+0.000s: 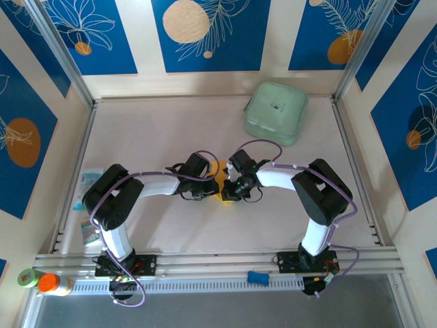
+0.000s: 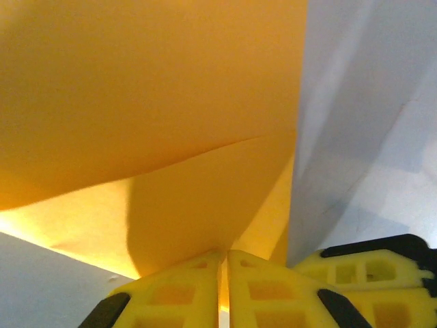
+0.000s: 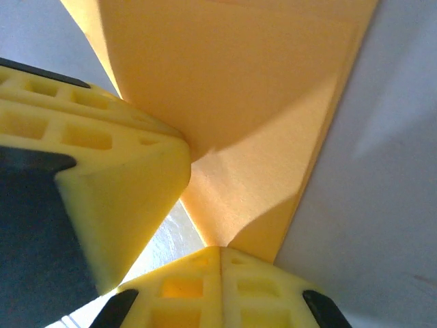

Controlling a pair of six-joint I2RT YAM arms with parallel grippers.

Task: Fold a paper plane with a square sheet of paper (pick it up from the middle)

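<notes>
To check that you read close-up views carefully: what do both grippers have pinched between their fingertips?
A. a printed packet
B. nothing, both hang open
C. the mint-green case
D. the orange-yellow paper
D: in each wrist view the orange-yellow paper runs down into the closed fingertips of the left gripper and the right gripper.

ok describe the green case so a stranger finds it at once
Look at the pale table between the blue-patterned walls. In its far right corner sits the mint-green case, a rounded square box. It is far bulkier than the small packets at the left edge.
</notes>
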